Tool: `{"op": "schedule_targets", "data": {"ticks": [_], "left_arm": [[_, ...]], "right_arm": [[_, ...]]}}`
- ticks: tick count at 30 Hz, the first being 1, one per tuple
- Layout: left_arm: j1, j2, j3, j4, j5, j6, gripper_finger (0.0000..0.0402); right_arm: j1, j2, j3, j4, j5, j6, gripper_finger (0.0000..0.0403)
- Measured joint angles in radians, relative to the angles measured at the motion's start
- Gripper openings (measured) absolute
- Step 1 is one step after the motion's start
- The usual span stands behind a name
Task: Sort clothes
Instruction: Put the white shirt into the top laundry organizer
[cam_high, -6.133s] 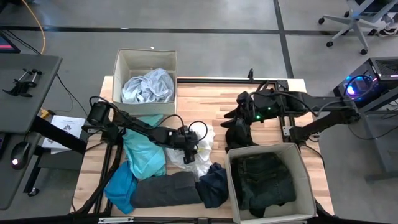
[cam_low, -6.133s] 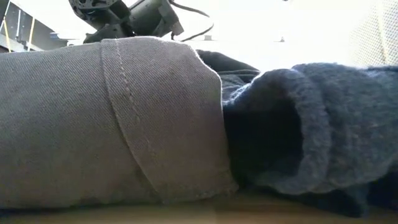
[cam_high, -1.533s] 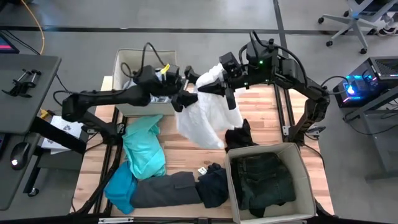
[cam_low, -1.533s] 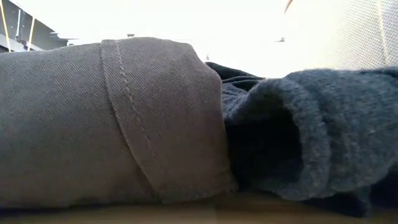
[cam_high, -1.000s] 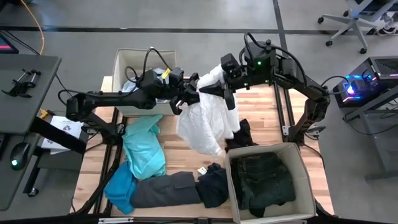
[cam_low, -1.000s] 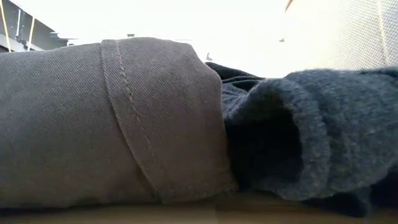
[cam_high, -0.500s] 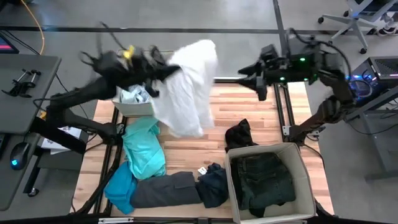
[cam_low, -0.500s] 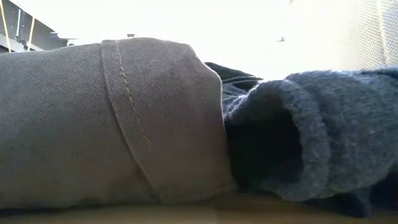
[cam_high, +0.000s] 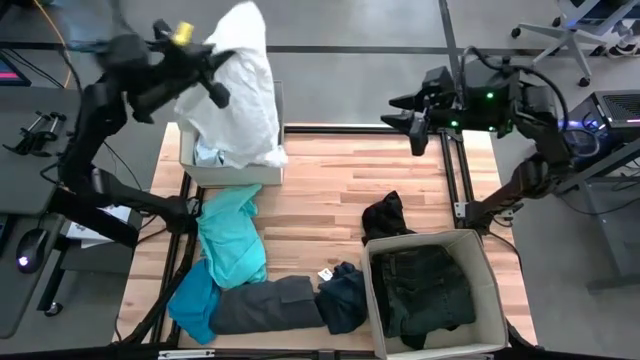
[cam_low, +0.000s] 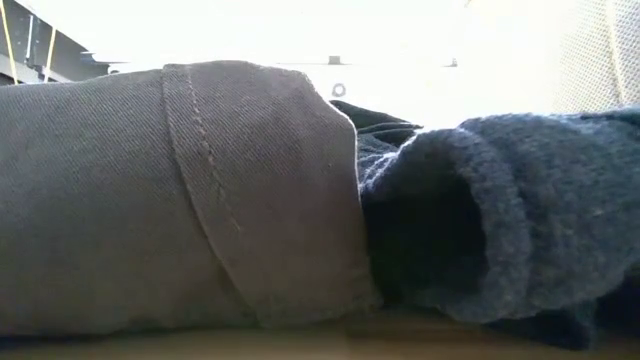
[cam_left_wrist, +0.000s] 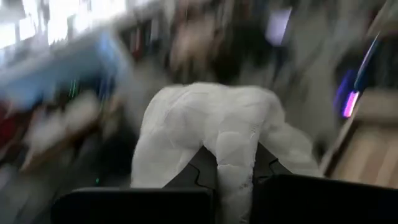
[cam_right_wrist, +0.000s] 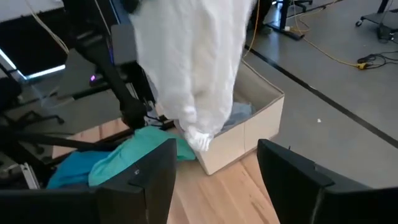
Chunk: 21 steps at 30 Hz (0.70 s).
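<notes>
The left gripper is raised over the far-left corner of the worktop, its jaws clamped on a white garment, a crinkled, thin cloth that hangs in loose folds down over the far-left bin. In the left wrist view the same cloth bunches between the dark fingers and everything behind it is smeared. The bin is a beige fabric box with straight walls; most of its opening is hidden by the hanging cloth, with a little pale fabric showing at its near-left corner.

The right gripper is held high past the far-right edge of the worktop, its jaws apart and holding nothing; its wrist view looks across at the white garment and the bin.

On the wooden slats, a smooth turquoise garment lies at left, a deeper blue one nearer, then a flat grey twill piece and a rumpled navy knit along the near edge. A small black heap touches the far wall of the near-right bin, which holds dark folded clothes. The middle and far-right of the worktop are bare wood.

The low view is filled by the grey twill, with a stitched seam, and the fuzzy navy knit.
</notes>
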Motion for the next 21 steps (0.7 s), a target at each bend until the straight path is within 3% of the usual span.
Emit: {"op": "schedule_targets", "data": {"ticks": [3,5,9,14,18,21], "left_arm": [[0.098,0.001,-0.109,-0.16,-0.069,-0.072,0.0],[0.161,-0.001,-0.222,-0.192,-0.054,-0.138,0.0],[0.257,-0.006,-0.492,-0.118,0.114,-0.21,0.0],[0.316,0.036,-0.827,0.032,0.252,-0.311,0.0],[0.372,0.108,-1.004,0.111,0.392,-0.399,0.0],[0.426,0.189,-1.065,0.126,0.433,-0.445,0.0]], "right_arm": [[0.0,0.019,0.0,-0.008,-0.004,-0.004,0.021],[0.0,0.029,0.0,-0.014,-0.01,-0.004,0.021],[0.0,0.051,0.0,-0.021,-0.011,-0.004,0.021],[0.001,0.066,0.0,-0.02,-0.033,0.011,0.021],[0.002,0.072,0.0,-0.024,-0.064,0.066,0.021],[0.016,0.073,0.0,-0.027,-0.064,0.093,0.021]]}}
